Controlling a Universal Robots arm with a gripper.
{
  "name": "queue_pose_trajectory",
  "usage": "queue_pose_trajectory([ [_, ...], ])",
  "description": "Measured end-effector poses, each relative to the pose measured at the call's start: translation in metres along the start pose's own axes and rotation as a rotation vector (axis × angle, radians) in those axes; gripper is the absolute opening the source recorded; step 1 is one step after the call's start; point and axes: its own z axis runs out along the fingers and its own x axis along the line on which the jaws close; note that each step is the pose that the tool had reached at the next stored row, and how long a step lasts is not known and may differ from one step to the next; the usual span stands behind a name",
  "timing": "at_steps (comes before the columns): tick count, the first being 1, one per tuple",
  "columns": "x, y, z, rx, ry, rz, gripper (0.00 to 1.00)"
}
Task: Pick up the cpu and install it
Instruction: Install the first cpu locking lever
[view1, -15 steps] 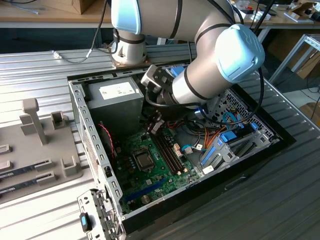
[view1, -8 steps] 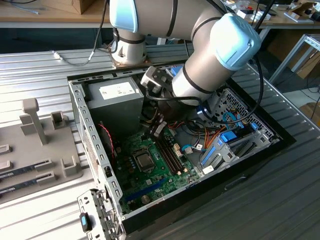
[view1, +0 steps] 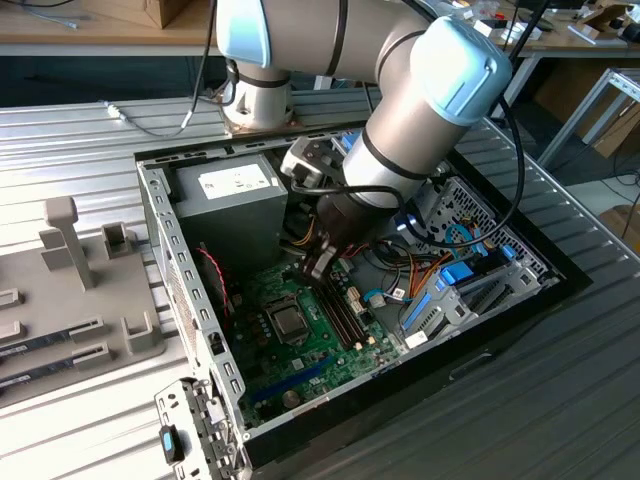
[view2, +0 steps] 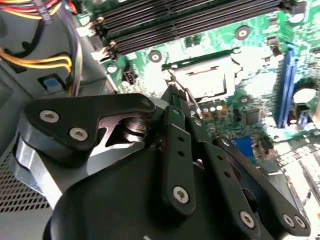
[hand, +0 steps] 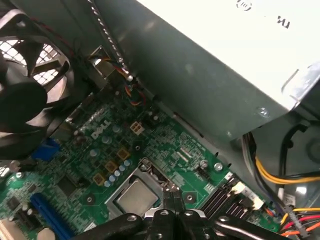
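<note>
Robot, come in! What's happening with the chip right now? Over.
Gripper above the motherboard, beside the socket. Cpu seated flat in the socket. Memory slots right alongside the gripper.

— What carries everything here?
— A ribbed metal table (view1: 90, 140); in the exterior view an open computer case (view1: 190, 300) lies directly on it, side panel off, with the robot arm's base (view1: 258, 105) mounted just behind the case.
— Anything else resting on it?
— A grey fixture plate (view1: 60, 300) on the exterior view's left, close beside the case; a thin cable (view1: 140, 125) trails across the ribs near the base.
</note>
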Motion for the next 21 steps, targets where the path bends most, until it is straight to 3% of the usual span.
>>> queue_pose_trajectory([
  [2,-0.0009,-0.0018,0.0008,0.0032,0.0035,0.001,0.11],
  [7,-0.0003,-0.0065,0.0026,0.0038,0.0046,-0.003,0.11],
  [14,0.0016,-0.0076,0.0025,0.0147,0.0226,-0.088,0.11],
  [17,0.0022,-0.0068,0.0016,0.0148,0.0222,-0.089,0.11],
  [21,0.0062,-0.0026,0.0,0.0139,0.0136,-0.09,0.11],
])
